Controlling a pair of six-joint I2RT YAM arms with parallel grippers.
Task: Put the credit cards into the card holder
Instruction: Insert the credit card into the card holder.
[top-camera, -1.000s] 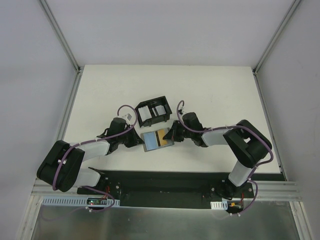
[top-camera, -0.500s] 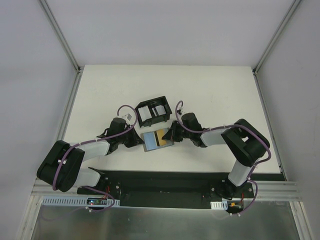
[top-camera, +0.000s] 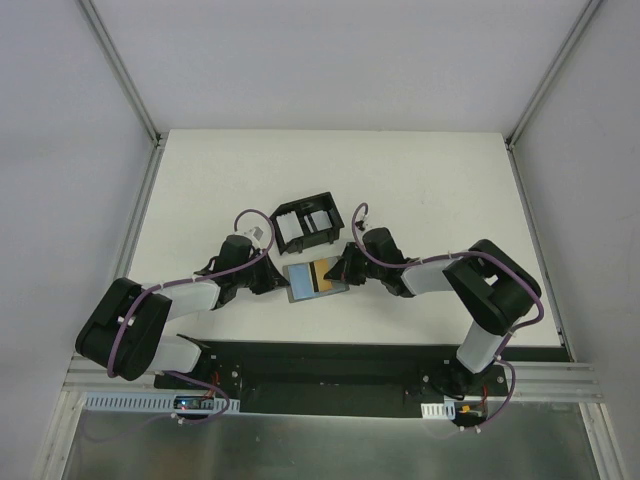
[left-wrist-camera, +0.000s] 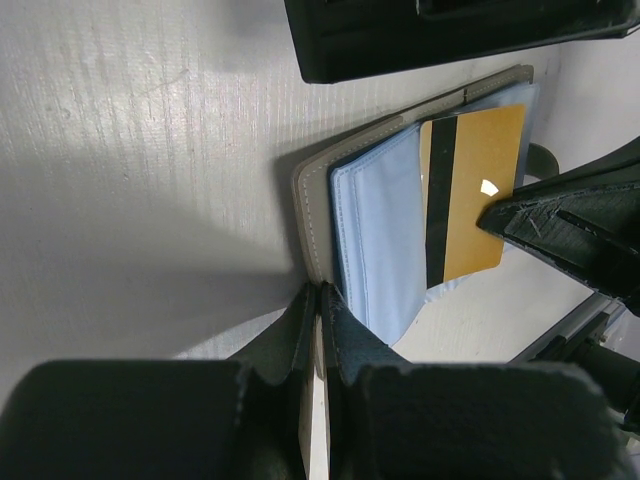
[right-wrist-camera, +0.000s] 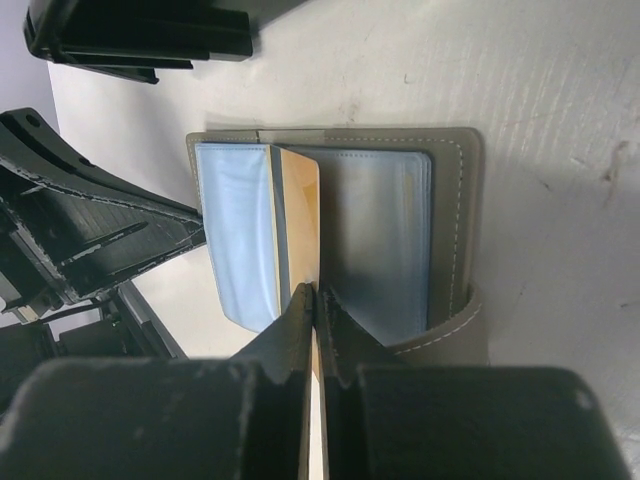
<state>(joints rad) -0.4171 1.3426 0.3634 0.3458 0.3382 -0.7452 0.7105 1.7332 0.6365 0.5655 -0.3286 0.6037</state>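
- Card holder (top-camera: 303, 283) lies open on the white table (top-camera: 430, 190), just on the near side of the black tray (top-camera: 303, 226) and between the two grippers, its pale blue lining facing up.
- Left gripper (left-wrist-camera: 318, 296) has its fingers pressed together on the grey edge of the card holder's left half. A thin strip of the cover shows between them, and the rest of the pinched part is hidden behind the finger bodies.
- Right gripper (right-wrist-camera: 314, 296) is clamped on the gold card (right-wrist-camera: 298, 215). Its own camera sees the card nearly edge-on over the fold, so only a narrow sliver of the face shows.
- From the left wrist the gold card's face and black stripe are plain, lying over the holder's right half. Whether its far edge sits inside a pocket or only rests on the lining cannot be told.
- A small pale mark on the card, beside the right fingertip, is too small to make out.
- A grey flap curls up at the holder's right edge, partly hidden by the right finger.
- The black tray is cut off at the frame edge in both wrist views. From above, whitish things sit in its compartments, too small to tell whether they are cards.
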